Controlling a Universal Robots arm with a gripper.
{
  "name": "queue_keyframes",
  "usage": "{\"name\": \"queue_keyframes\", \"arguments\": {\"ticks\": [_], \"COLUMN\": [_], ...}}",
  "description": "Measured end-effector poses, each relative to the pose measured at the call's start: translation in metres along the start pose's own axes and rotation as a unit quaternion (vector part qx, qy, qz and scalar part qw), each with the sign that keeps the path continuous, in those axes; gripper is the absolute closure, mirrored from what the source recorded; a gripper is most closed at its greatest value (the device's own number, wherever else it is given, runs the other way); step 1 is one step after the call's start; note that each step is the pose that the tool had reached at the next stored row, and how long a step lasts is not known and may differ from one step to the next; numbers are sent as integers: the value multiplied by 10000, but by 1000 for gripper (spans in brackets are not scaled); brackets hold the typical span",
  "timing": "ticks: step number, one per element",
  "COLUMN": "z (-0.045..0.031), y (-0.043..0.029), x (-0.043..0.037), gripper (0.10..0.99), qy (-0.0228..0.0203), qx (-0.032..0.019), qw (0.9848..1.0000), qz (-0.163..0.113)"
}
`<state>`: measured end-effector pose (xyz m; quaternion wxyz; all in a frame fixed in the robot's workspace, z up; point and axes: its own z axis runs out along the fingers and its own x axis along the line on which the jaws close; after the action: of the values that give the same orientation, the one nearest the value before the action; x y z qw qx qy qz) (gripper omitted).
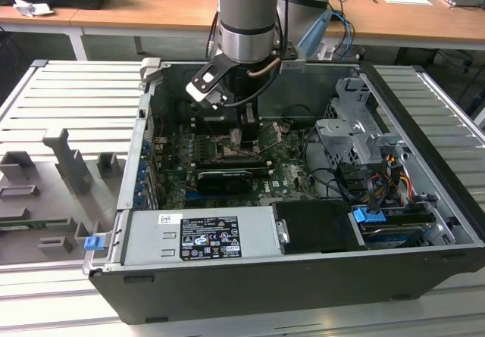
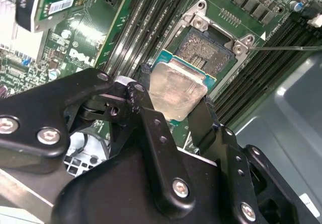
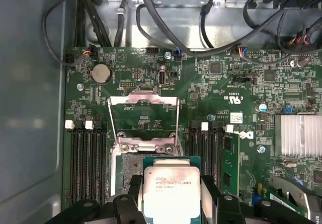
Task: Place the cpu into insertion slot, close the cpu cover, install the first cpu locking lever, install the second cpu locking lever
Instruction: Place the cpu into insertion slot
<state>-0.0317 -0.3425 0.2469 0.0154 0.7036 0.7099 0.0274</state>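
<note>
The grey arm (image 1: 246, 26) reaches straight down into the open black computer case (image 1: 250, 291). Its black gripper (image 2: 175, 97) is clamped on the small square silver-topped cpu (image 3: 171, 189), hovering partly over the dark square insertion slot (image 2: 209, 50). The thin silver frame cpu cover (image 3: 143, 99) stands flipped open, and long black memory slots (image 3: 85, 168) flank the socket.

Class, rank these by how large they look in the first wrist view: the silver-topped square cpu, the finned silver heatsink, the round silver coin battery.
1. silver-topped square cpu, though it is nearest the camera, so its lead is unsure
2. finned silver heatsink, cut by the picture's edge
3. round silver coin battery
</note>
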Motion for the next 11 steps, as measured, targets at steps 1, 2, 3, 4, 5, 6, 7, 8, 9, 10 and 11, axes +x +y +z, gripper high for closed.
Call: {"name": "queue_keyframes", "arguments": {"ticks": [1, 2, 3, 4, 5, 6, 7, 8, 9, 10, 11], "z": [17, 34, 50, 63, 88, 102, 113, 125, 130, 133, 137], "y": [-9, -16, -22, -25, -29, -33, -35, -36, -35, -35, -36], "x": [2, 5, 11, 17, 29, 36, 44, 63, 86, 101, 114], "gripper": [545, 545, 545, 545, 545, 545, 545, 545, 545, 545, 545], "qy": [1, 1, 1, 1, 0, 1, 0, 0, 0, 0, 0], "qx": [0, 0, 0, 0, 0, 0, 0, 0, 0, 0, 0], "qw": [10000, 10000, 10000, 10000, 10000, 10000, 10000, 10000, 10000, 10000, 10000], "qz": [0, 0, 0, 0, 0, 0, -1, 0, -1, -1, 0]}}
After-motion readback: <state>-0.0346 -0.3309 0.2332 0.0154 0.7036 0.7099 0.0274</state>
